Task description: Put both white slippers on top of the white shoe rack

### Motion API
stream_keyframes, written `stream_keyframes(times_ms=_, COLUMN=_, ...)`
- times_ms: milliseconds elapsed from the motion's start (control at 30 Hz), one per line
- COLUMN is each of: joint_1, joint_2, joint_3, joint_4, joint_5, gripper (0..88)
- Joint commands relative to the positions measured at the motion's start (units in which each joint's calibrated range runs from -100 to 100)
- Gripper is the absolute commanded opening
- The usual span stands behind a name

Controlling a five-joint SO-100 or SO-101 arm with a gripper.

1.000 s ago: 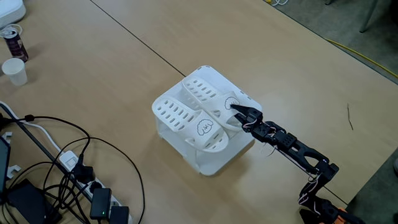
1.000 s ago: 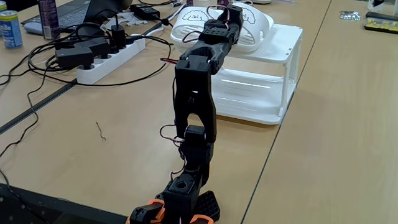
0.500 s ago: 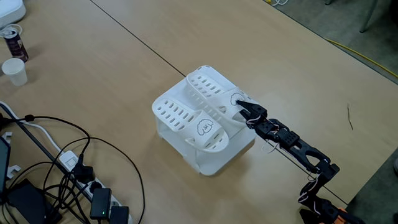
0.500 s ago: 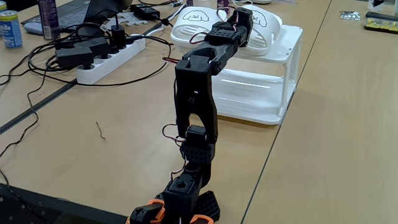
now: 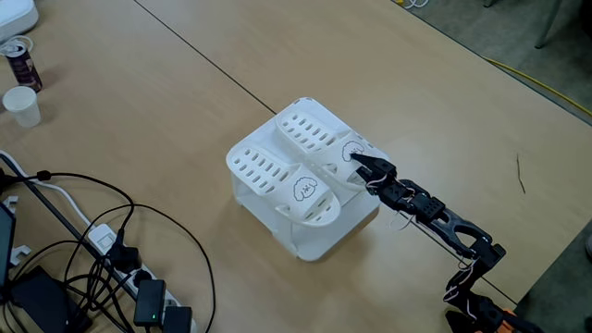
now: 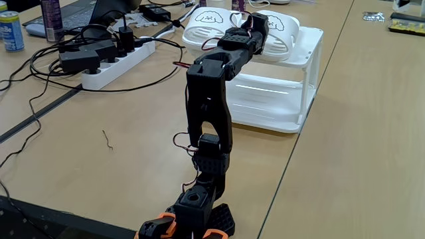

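The white shoe rack (image 5: pixel 319 242) stands mid-table, and both white slippers lie side by side on its top. The nearer slipper (image 5: pixel 275 176) shows its cartoon face. The farther slipper (image 5: pixel 313 134) has my gripper (image 5: pixel 357 160) at its strap end, its fingers closed on the strap's edge. In the other fixed view the rack (image 6: pixel 309 41) is behind my arm. There my gripper (image 6: pixel 257 22) reaches between the left slipper (image 6: pixel 204 25) and the right slipper (image 6: pixel 282 28).
A power strip (image 6: pixel 113 63) with tangled black cables (image 5: pixel 111 250) lies to the left of the rack. A paper cup (image 5: pixel 20 104) and a can (image 5: pixel 20 63) stand at the far left edge. My arm's base (image 6: pixel 192 212) sits at the table's edge.
The gripper carried the farther slipper's strap end to the right and a little back, swinging that slipper apart from the nearer one. It has barely moved over the last half second.
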Motion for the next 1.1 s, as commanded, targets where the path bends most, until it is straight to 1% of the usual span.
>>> stream_keyframes(times_ms=0, joint_1=0.84, joint_2=-1.27, joint_3=0.05, joint_4=-0.07, joint_5=0.47, gripper=1.7)
stream_keyframes(times_ms=33, joint_1=0.84, joint_2=-1.27, joint_3=0.05, joint_4=-0.07, joint_5=0.47, gripper=3.5)
stream_keyframes(times_ms=167, joint_1=0.84, joint_2=-1.27, joint_3=-0.04, joint_4=-0.16, joint_5=0.47, gripper=15.4)
stream_keyframes(times_ms=233, joint_1=0.84, joint_2=-1.27, joint_3=-0.22, joint_4=-0.16, joint_5=0.47, gripper=17.4)
stream_keyframes(times_ms=500, joint_1=0.84, joint_2=-1.78, joint_3=-0.76, joint_4=-0.16, joint_5=0.47, gripper=17.4)
stream_keyframes(times_ms=867, joint_1=0.92, joint_2=-10.78, joint_3=3.66, joint_4=-0.07, joint_5=0.47, gripper=17.4)
stream_keyframes(times_ms=1067, joint_1=1.41, joint_2=-12.55, joint_3=4.2, joint_4=-0.07, joint_5=0.47, gripper=17.4)
